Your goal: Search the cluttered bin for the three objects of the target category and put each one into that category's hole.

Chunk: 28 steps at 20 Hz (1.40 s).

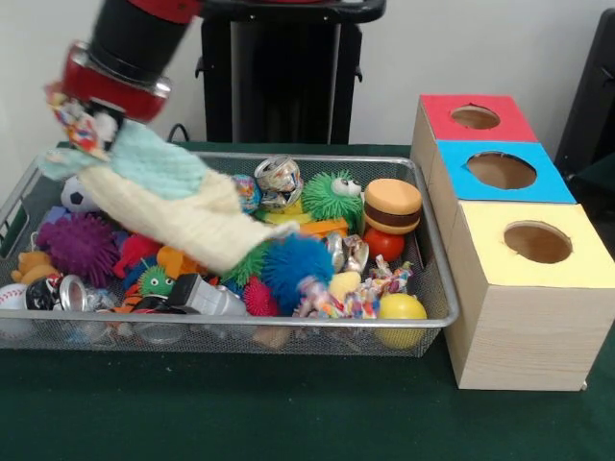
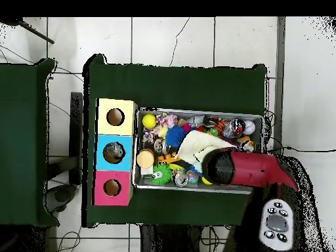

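Observation:
A wire mesh bin [image 1: 288,322] holds a jumble of toys. Above its left end, my gripper [image 1: 96,134] is shut on a cream and teal cloth [image 1: 183,206]. The cloth hangs lifted and slopes down to the right over the toys, hiding the fingertips. A small patterned scrap [image 1: 75,117] sticks out beside the wrist. From overhead, the red arm [image 2: 246,167] covers the gripper and the cloth [image 2: 193,147] spreads over the bin's middle. Three boxes stand beside the bin, each with a hole: red [image 1: 475,117], blue [image 1: 501,170] and yellow [image 1: 537,242].
In the bin are a burger toy [image 1: 392,206], a green furry ball with eyes [image 1: 332,195], a blue spiky ball [image 1: 293,264], a purple spiky ball [image 1: 79,245], a yellow ball [image 1: 402,307] and crushed cans [image 1: 278,181]. A grey button panel is built into my arm.

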Each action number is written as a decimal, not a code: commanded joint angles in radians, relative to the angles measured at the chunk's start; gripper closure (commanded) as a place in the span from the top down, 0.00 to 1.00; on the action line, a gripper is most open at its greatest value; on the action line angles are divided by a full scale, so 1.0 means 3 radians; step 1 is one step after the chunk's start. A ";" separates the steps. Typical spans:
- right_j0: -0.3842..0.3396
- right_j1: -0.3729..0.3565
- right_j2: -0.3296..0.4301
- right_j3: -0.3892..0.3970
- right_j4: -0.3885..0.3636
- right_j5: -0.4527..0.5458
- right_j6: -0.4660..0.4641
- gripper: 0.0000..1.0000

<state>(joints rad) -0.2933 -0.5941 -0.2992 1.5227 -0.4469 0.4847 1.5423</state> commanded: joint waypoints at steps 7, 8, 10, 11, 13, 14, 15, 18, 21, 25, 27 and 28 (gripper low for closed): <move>-0.0340 -0.0425 0.0380 -0.0616 -0.0635 0.1294 -0.1616 1.00; -0.0333 -0.0424 0.0374 -0.0624 -0.0637 0.1362 -0.1626 1.00; -0.0353 -0.0393 0.0474 -0.0592 -0.0624 0.1519 -0.1768 1.00; -0.0352 -0.0325 0.0514 -0.0520 -0.0618 0.1549 -0.1716 1.00; -0.0396 -0.0245 0.0588 -0.0400 -0.0436 0.1579 -0.1367 1.00; -0.0409 -0.0222 0.0604 -0.0351 -0.0327 0.1586 -0.1159 1.00; -0.0424 -0.0204 0.0625 -0.0283 -0.0199 0.1606 -0.0950 1.00; -0.0552 -0.0173 0.0746 -0.0051 0.0308 0.1667 -0.0422 1.00; -0.0672 -0.0147 0.0845 0.0193 0.0961 0.1553 0.0193 1.00; -0.0703 -0.0088 0.0912 0.0405 0.1548 0.1481 0.0445 1.00; -0.0689 -0.0063 0.0890 0.0469 0.1738 0.1483 0.0503 1.00; -0.0688 -0.0053 0.0898 0.0489 0.1802 0.1465 0.0472 1.00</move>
<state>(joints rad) -0.4873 -0.6686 -0.1652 1.5019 -0.0720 0.8866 1.4081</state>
